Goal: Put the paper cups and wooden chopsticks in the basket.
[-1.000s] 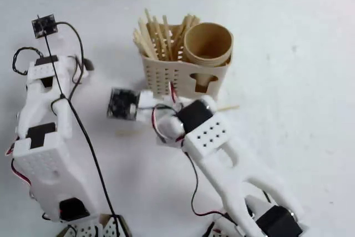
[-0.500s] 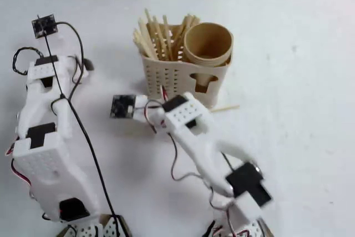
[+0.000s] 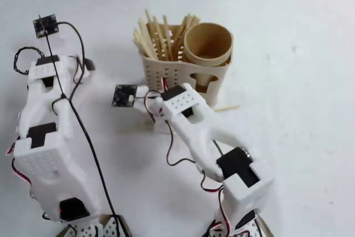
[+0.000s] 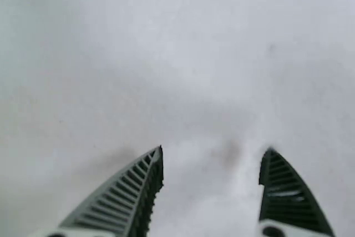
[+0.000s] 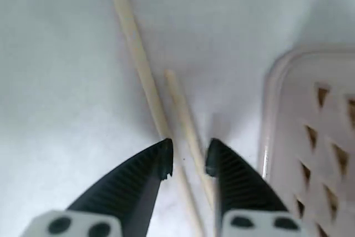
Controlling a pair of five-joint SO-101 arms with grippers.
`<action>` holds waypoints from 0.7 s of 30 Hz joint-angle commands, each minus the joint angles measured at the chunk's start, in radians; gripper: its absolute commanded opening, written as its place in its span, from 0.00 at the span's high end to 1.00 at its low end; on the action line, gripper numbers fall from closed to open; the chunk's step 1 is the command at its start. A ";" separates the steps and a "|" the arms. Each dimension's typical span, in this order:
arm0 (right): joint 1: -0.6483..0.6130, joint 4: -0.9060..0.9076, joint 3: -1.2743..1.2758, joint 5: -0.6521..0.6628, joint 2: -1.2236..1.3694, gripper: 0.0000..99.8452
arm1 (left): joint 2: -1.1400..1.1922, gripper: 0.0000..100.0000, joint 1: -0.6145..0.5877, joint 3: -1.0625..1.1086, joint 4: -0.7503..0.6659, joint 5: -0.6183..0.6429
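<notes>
The perforated white basket (image 3: 183, 76) stands at the table's far middle, holding a bundle of wooden chopsticks (image 3: 161, 37) and a brown paper cup (image 3: 208, 44). Two loose chopsticks lie on the table by the basket's corner (image 5: 310, 137): a longer chopstick (image 5: 136, 54) and a shorter chopstick (image 5: 183, 112). My right gripper (image 5: 188, 156) is low over them, open a little, with the shorter one running between its fingertips. The end of one of these chopsticks pokes out on the far side of the right arm (image 3: 188, 115). My left gripper (image 4: 211, 159) is open over bare table.
The left arm (image 3: 44, 115) is folded along the table's left side with its cables. The right arm's body stretches from the front edge to the basket's front. A white cloth (image 3: 299, 70) covers the table, with free room to the basket's right.
The right arm has drawn its elbow in and pushed its wrist up to the basket's front left corner, lower over the loose chopsticks. The left arm has kept still.
</notes>
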 commanded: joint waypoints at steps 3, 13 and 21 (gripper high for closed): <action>0.001 -0.005 -0.009 -0.068 0.021 0.98 | -0.002 0.72 0.010 -0.041 -0.002 -0.012; 0.001 0.079 -0.029 -0.153 0.021 0.98 | -0.004 0.72 0.010 -0.041 -0.002 -0.012; 0.007 0.096 -0.071 -0.130 0.030 0.83 | -0.004 0.72 0.010 -0.041 0.000 -0.012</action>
